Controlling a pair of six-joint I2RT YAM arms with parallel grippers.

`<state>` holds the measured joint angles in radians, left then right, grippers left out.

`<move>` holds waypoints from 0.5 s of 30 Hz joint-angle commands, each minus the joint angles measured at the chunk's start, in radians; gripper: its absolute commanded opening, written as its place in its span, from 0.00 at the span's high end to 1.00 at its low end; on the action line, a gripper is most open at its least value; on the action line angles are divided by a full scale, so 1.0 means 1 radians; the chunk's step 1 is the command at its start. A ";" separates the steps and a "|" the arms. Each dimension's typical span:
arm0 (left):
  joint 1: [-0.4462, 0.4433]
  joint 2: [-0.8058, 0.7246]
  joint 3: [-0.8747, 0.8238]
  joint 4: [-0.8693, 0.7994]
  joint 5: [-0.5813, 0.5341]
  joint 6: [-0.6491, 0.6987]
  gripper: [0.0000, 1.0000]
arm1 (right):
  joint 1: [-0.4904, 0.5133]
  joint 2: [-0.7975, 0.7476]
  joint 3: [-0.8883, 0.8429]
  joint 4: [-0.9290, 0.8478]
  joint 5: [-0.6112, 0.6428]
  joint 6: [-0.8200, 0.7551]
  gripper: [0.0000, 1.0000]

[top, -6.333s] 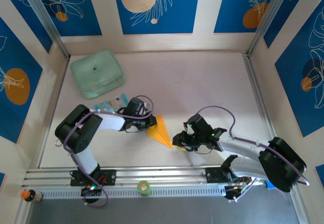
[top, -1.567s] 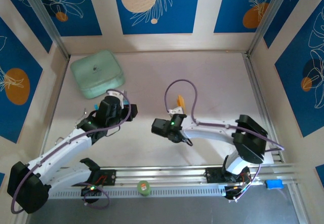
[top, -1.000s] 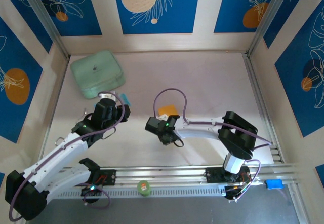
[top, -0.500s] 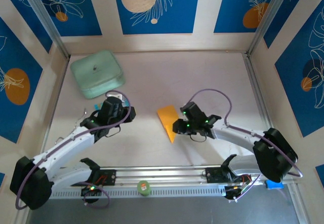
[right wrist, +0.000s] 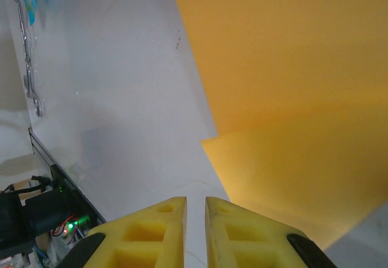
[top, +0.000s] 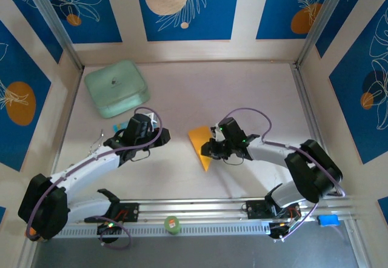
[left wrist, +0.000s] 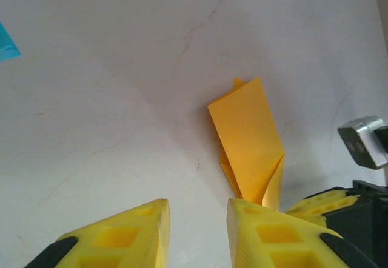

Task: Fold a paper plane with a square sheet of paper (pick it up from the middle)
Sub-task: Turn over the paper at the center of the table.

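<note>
The folded orange-yellow paper sheet [top: 199,142] is located just ahead of the right gripper [right wrist: 195,200], whose jaws are nearly closed, empty. The left gripper [left wrist: 198,202] is held with jaws apart.

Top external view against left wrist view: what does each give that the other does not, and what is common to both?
Top external: the mint-green box far left, and the folded paper from above as a flat pointed shape. Left wrist: the left end effector close up, fingers apart with nothing between, and the paper's separate layers. Both: the paper with the right end effector at its edge.
</note>
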<state>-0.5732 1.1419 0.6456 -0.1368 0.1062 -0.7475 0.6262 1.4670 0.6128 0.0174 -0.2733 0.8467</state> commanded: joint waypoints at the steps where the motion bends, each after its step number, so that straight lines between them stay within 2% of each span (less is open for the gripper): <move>1: 0.009 0.002 -0.003 0.021 0.029 -0.012 0.69 | 0.002 0.045 0.036 0.016 -0.051 0.003 0.85; 8: 0.008 -0.007 -0.012 0.024 0.024 -0.018 0.69 | 0.015 0.128 0.020 0.013 -0.047 0.039 0.88; 15: 0.009 0.008 -0.015 0.041 0.034 -0.026 0.69 | 0.049 0.150 0.002 -0.022 0.029 0.144 0.89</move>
<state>-0.5724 1.1423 0.6415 -0.1253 0.1165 -0.7555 0.6556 1.6089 0.6239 0.0353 -0.2764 0.9306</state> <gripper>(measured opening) 0.312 0.115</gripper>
